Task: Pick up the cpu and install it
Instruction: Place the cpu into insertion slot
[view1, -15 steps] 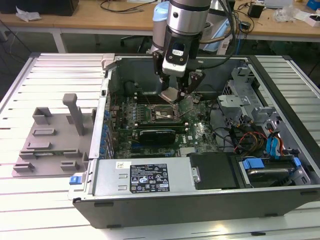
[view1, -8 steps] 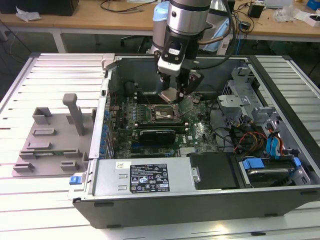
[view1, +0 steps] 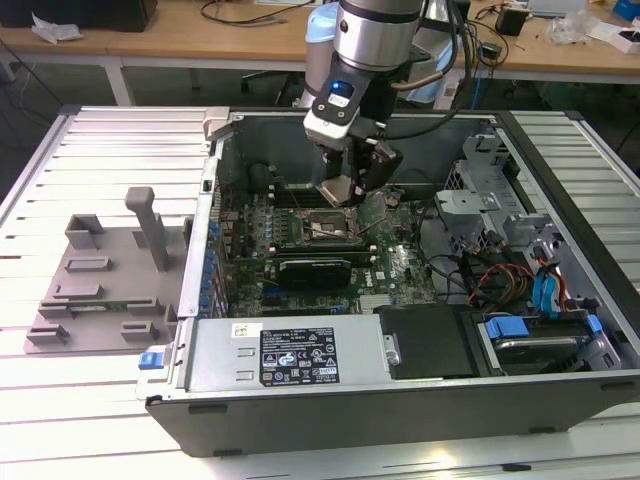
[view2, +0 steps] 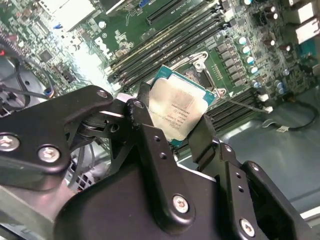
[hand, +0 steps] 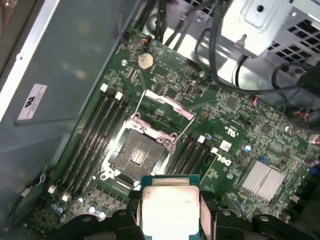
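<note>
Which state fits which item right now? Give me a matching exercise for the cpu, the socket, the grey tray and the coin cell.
Things:
1. cpu
2. socket
3. grey tray
4. coin cell

Place or state:
A. outside the computer case, at the exterior view's left
B. open, with nothing in it
C. clamped in the gripper
D. round and silver, seated on the motherboard

Pairs: 1-C, 2-B, 3-A, 4-D
</note>
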